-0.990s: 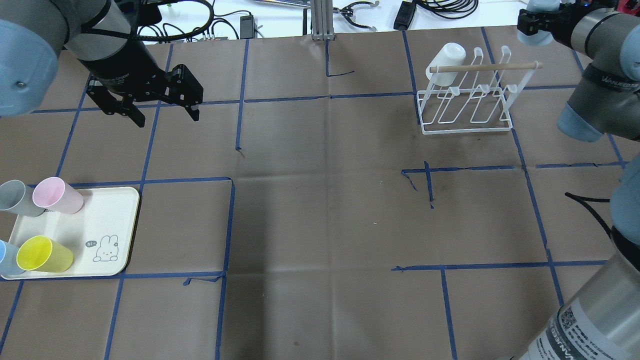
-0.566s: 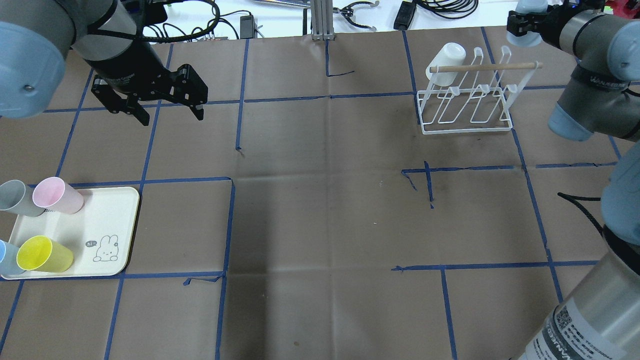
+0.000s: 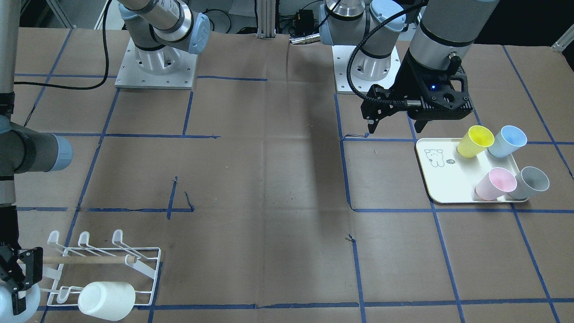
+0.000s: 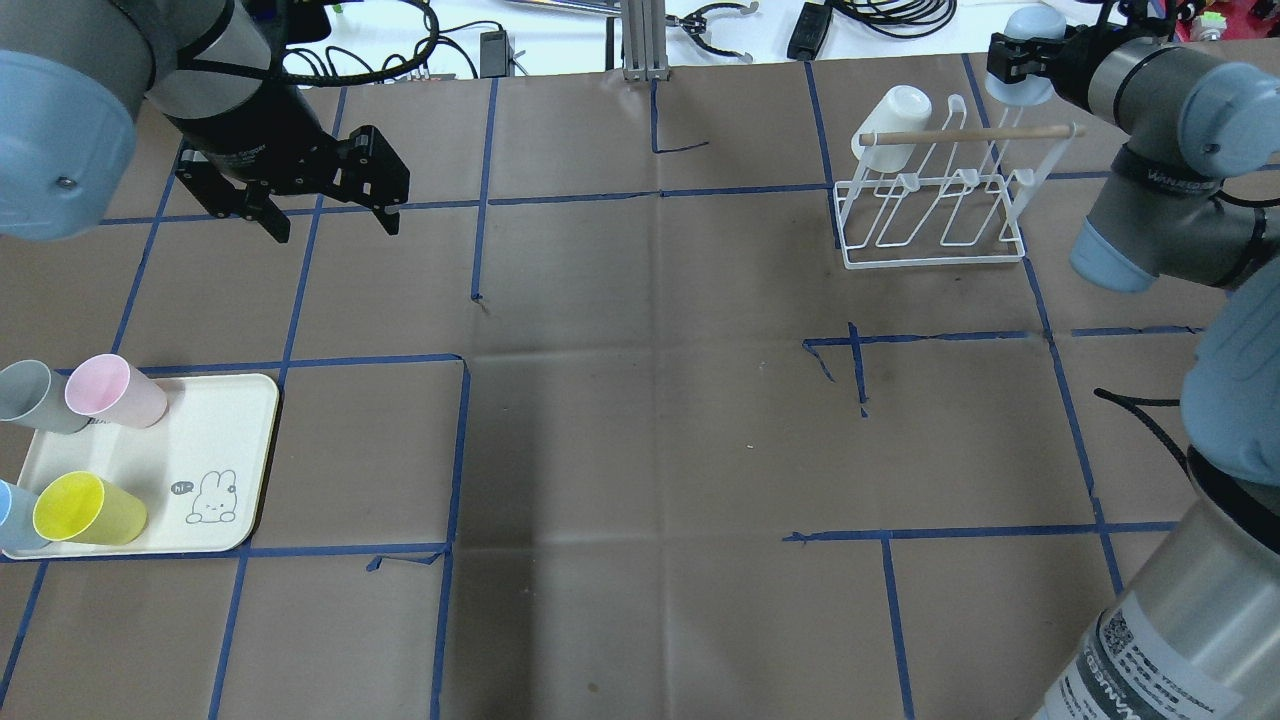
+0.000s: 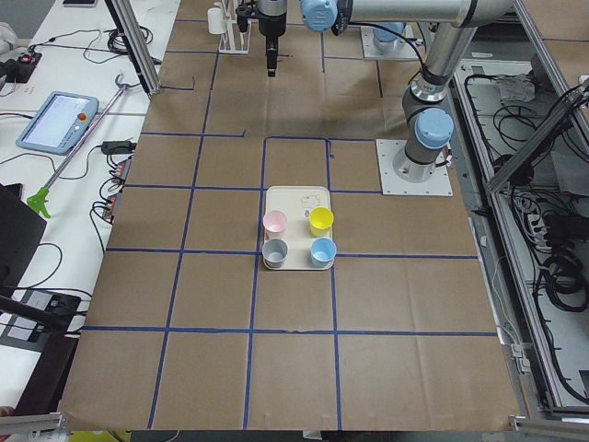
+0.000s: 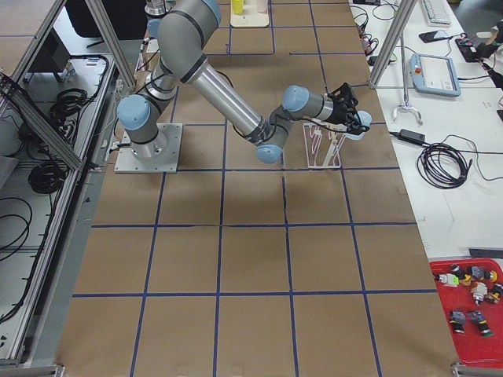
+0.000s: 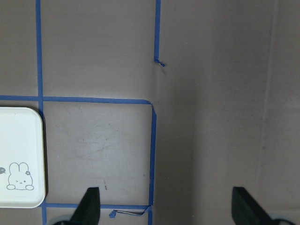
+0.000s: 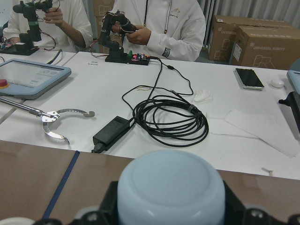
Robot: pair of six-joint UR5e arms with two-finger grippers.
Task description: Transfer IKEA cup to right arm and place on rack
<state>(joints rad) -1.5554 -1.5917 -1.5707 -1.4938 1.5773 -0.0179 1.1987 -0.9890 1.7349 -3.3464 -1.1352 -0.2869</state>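
My right gripper is shut on a pale blue IKEA cup, held bottom-out just behind the far right end of the white wire rack. The cup's base fills the bottom of the right wrist view. In the front-facing view the right gripper is next to the rack. A white cup hangs on the rack's left prong. My left gripper is open and empty, high over the far left of the table; it also shows in the front-facing view.
A cream tray at the near left holds pink, grey, yellow and blue cups standing upright. Cables and an adapter lie on the white bench beyond the table's far edge.
My right gripper has carried the pale blue cup leftward, closer to the rack's right end. My left gripper has shifted only slightly and stays open.
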